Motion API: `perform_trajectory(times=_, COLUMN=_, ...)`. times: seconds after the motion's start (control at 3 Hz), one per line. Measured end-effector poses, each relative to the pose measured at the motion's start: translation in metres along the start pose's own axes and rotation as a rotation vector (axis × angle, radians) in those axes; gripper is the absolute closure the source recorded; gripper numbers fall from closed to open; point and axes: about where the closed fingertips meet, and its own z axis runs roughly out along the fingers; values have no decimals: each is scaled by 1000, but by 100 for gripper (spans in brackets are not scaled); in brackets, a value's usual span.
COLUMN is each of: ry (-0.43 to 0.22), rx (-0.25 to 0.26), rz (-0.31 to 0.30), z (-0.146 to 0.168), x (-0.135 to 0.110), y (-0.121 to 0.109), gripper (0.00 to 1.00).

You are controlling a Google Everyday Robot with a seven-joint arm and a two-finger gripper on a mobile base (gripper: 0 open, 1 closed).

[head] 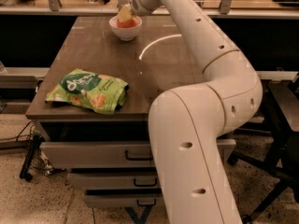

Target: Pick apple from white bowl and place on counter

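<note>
The white bowl point(124, 31) stands near the far edge of the counter point(154, 64). The orange-red apple point(127, 23) sits inside it, only partly showing. My gripper point(125, 14) reaches down over the bowl from the upper right, its pale fingertips at the apple's top. The long white arm runs from the lower right across the counter to the bowl and hides the counter's right side.
A green snack bag point(88, 90) lies near the counter's front left corner. Three grey drawers point(93, 154) with dark handles sit below. A dark chair base point(275, 167) stands on the floor at right. A rail runs behind the counter.
</note>
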Motion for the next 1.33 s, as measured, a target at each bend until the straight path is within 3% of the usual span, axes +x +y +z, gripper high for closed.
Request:
perform_trajectory(times=0.33, ry=-49, rx=25, rz=-20, z=-24, x=-14, y=-12, gripper=100)
perform_trajectory(times=1.0, ry=-88, rx=66, rz=-41, z=-59, x=-20, y=-32, gripper=100)
perform_trajectory(times=1.33, ry=-98, rx=53, rz=-40, z=-69, x=-18, y=-30, gripper=80)
